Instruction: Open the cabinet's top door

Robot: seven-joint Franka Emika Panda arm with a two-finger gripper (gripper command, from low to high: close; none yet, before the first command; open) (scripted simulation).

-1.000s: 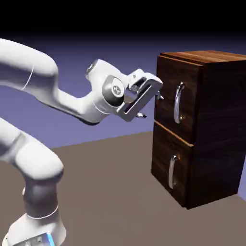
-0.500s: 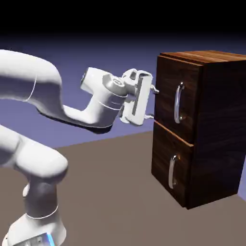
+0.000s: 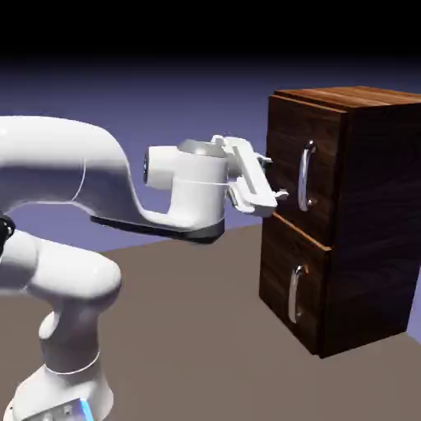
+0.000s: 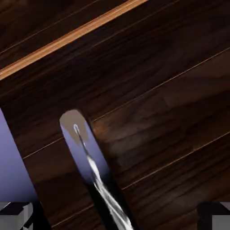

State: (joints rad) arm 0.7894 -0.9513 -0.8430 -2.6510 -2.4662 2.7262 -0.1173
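The cabinet (image 3: 374,214) stands at the right, dark wood grain, with two stacked front panels. The top door (image 3: 288,168) looks shut, and its curved silver handle (image 3: 306,174) is free. My gripper (image 3: 275,177) is open, level with that handle and a little to its left, its fingertips close to the door's face without touching the handle. In the hand view the door's wood (image 4: 157,90) fills the picture. The handle (image 4: 92,166) runs slantwise toward the bottom edge, lying between my two spread fingertips (image 4: 15,215).
The lower panel (image 3: 284,284) has the same kind of silver handle (image 3: 294,293). A pale orange seam (image 4: 67,38) crosses the hand view's upper left. Brown table surface (image 3: 189,329) stretches between the robot's base and the cabinet.
The hand has swung round to face the top door and moved right, closer to it. The forearm has dropped to a level pose. The jaws stayed open.
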